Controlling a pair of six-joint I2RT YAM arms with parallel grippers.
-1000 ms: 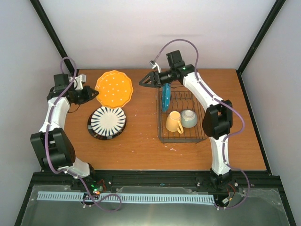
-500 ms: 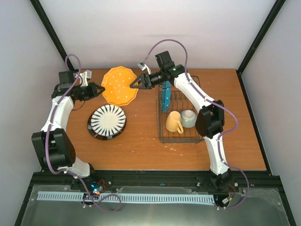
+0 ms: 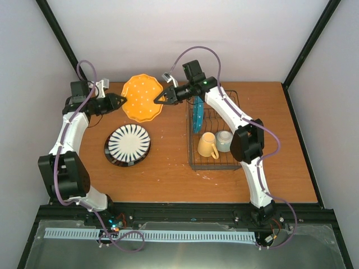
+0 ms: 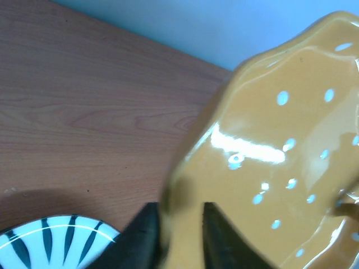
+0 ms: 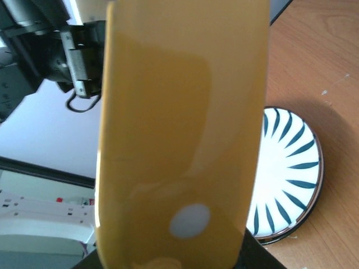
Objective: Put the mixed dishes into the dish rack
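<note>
The orange dotted plate (image 3: 141, 96) hangs tilted above the table's back left, between both grippers. My right gripper (image 3: 158, 100) is shut on its right rim; in the right wrist view the plate (image 5: 179, 112) fills the space between the jaws of that gripper (image 5: 168, 260). My left gripper (image 3: 121, 101) is at the left rim. Its fingers (image 4: 148, 238) stand a little apart around the plate (image 4: 280, 140), so it is open. The black-and-white striped plate (image 3: 127, 144) lies flat on the table. The dish rack (image 3: 235, 162) holds the teal plate (image 3: 197, 116) upright, the yellow mug (image 3: 207, 145) and the green bowl (image 3: 225, 140).
The rack stands right of centre, with my right arm reaching over its back left corner. The striped plate (image 5: 286, 168) lies below and in front of the held plate. Black frame posts rise at the back corners.
The left gripper lifted the orange plate and tipped it towards the right. The right gripper came left and closed on its rim. The left jaws have parted.
</note>
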